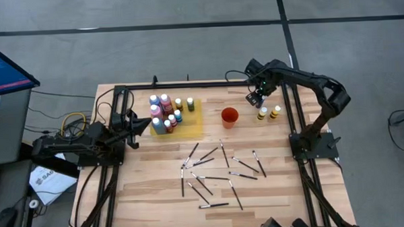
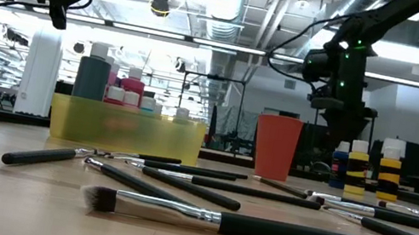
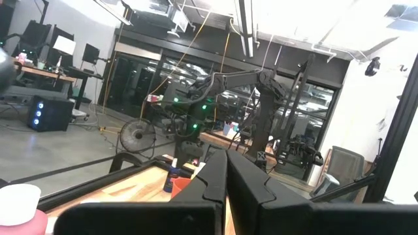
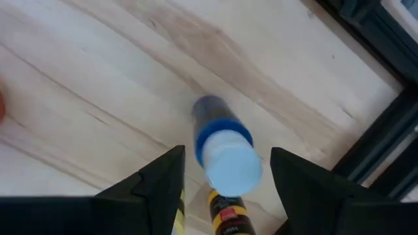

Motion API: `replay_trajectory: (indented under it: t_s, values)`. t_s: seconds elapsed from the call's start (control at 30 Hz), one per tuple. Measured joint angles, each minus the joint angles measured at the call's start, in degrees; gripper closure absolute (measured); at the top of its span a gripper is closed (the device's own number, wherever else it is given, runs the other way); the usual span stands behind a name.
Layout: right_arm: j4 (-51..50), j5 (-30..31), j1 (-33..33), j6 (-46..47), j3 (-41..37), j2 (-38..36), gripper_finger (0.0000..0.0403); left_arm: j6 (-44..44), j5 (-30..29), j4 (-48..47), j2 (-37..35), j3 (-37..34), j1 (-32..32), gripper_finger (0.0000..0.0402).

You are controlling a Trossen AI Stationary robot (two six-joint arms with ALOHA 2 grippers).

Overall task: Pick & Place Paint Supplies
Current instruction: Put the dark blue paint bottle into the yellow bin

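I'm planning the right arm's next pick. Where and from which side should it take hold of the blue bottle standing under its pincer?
Probably from straight above, closing on the neck just below the pale cap. The blue bottle stands upright, and the right pincer hangs open over it, its fingers either side of the cap. A yellow bottle stands close beside it, so a sideways approach risks knocking that one.

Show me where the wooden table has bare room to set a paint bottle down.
Free: the front-left corner of the wooden table, left of the scattered dark brushes, and the far strip between the orange-red cup and the yellow tray of bottles. Crowded: the centre with brushes, and the far right, where the open right gripper hangs over a blue bottle beside yellow ones.
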Motion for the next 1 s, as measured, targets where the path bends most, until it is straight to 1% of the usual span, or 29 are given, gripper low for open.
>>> replay_trajectory:
  t_s: [0.13,0.33,0.43,0.67,0.77,1.0]
  values:
    - [0.7,-0.2,0.1,-0.3,0.0,0.0,0.02,0.0,0.0,0.0,0.0,0.0,0.0,0.04]
    - [0.7,-0.1,-0.2,-0.7,0.0,0.0,0.026,0.0,0.0,0.0,0.0,0.0,0.0,0.04]
    - [0.5,-0.1,-0.2,-1.4,0.0,0.0,0.0281,0.0,0.0,0.0,0.0,0.0,0.0,0.04]
    - [0.5,-0.2,-0.2,-1.7,0.0,0.0,0.0281,0.0,0.0,0.0,0.0,0.0,0.0,0.04]
    - [0.4,-0.2,0.1,-1.7,0.2,-0.1,0.0293,0.0,0.0,0.0,0.0,0.0,0.0,0.04]
    - [-1.6,-0.2,0.9,-1.7,5.2,-0.3,0.0295,0.0,0.0,0.0,0.0,0.0,0.0,0.04]
